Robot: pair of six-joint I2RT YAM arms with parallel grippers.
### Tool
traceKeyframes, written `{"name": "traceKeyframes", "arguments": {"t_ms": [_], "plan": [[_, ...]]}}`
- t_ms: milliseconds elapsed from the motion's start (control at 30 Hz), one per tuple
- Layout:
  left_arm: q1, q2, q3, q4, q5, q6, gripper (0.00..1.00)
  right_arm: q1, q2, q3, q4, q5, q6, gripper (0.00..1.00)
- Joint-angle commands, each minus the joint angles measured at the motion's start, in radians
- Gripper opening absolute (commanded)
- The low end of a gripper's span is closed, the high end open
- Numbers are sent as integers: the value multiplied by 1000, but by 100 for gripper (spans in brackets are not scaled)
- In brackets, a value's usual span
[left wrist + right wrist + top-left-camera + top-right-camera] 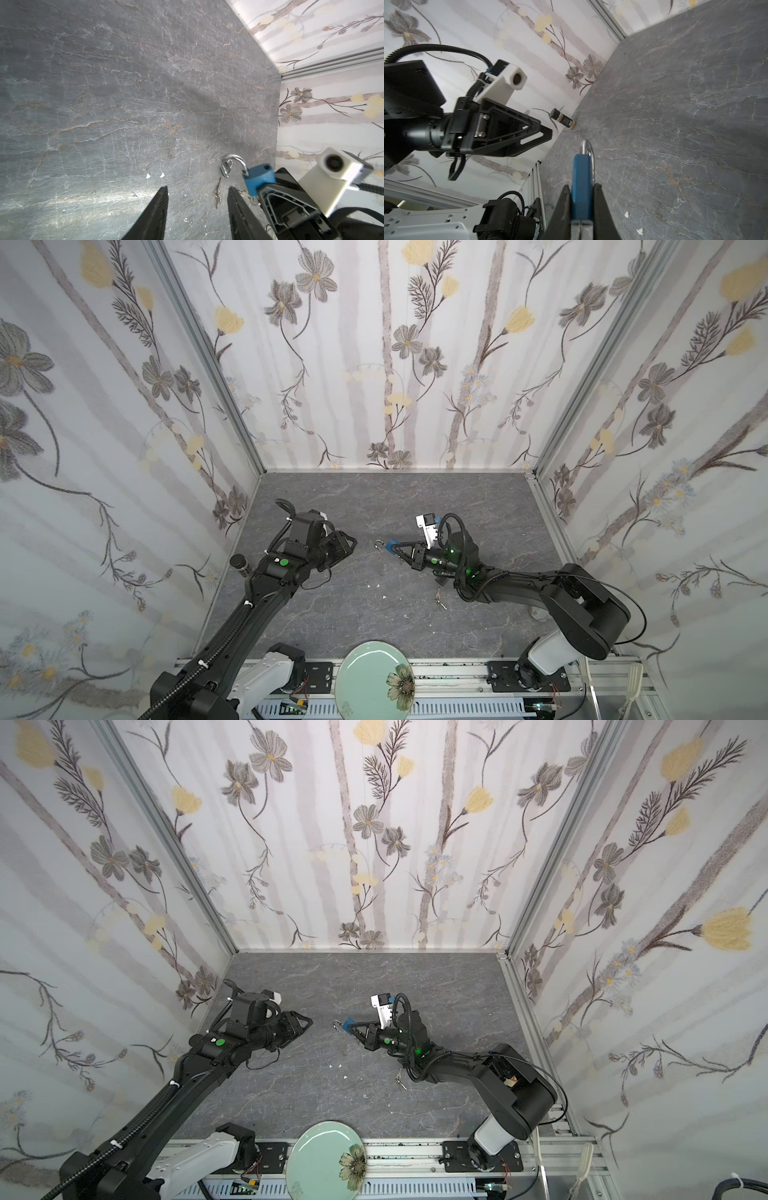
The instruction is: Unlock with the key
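Padlock [390, 548] [348, 1025], blue-bodied, is held over the middle of the desk [374, 506] [353, 977] in both top views, clenched in the right jaws, while the keys [439, 600] [401, 1083] lie on the desk toward its front edge beside the right arm [519, 585]. From the left wrist, the left jaws stand released, and the silver shackle [233, 158] shows one end clear of the lock body. From the right wrist, the right jaws grasp the blue body by its flat sides, and a black-capped bottle [563, 120] stands at the desk's left edge.
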Motion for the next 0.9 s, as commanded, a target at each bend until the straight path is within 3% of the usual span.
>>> {"name": "traceKeyframes", "arguments": {"t_ms": [0, 500, 867], "plan": [[2, -11, -7, 19, -13, -12, 50, 7, 70, 49, 60, 10, 44, 0], [3, -6, -64, 105, 44, -62, 51, 45, 424, 331, 70, -6, 168, 0], [2, -1, -81, 122, 50, -74, 51, 44, 557, 418, 56, -27, 237, 0]]}}
